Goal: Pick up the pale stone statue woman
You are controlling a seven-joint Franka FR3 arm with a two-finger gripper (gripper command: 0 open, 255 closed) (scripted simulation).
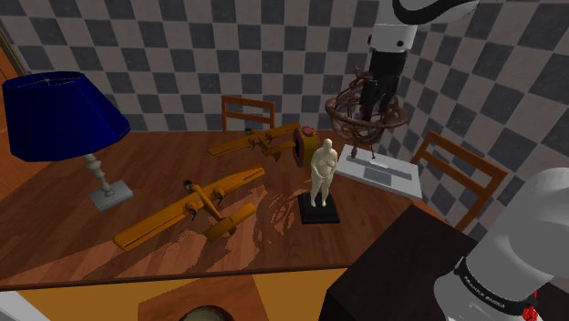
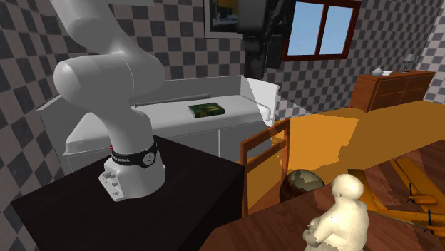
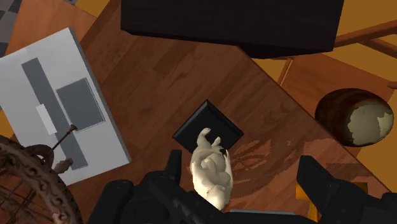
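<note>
The pale statue of a woman (image 1: 322,171) stands upright on a black square base (image 1: 319,212) on the wooden table (image 1: 73,246). My black gripper (image 1: 373,98) hangs well above the table, up and to the shoulder view's right of the statue, in front of a brown wire sphere (image 1: 363,120). Looking down in the wrist view, the statue (image 3: 212,173) lies below and between my open fingers, nearer one finger (image 3: 172,167) than the other, and neither touches it. In the second exterior view the statue's back (image 2: 342,217) shows at the lower right.
Two orange wooden toy planes (image 1: 187,208) (image 1: 260,141) lie to the shoulder view's left of the statue. A blue-shaded lamp (image 1: 59,114) stands further left. The wire sphere's grey board (image 1: 385,173) lies to the shoulder view's right of the statue. Chairs (image 1: 456,169) flank the table. A globe (image 3: 356,118) sits on a chair's seat beside the black stand (image 1: 401,274).
</note>
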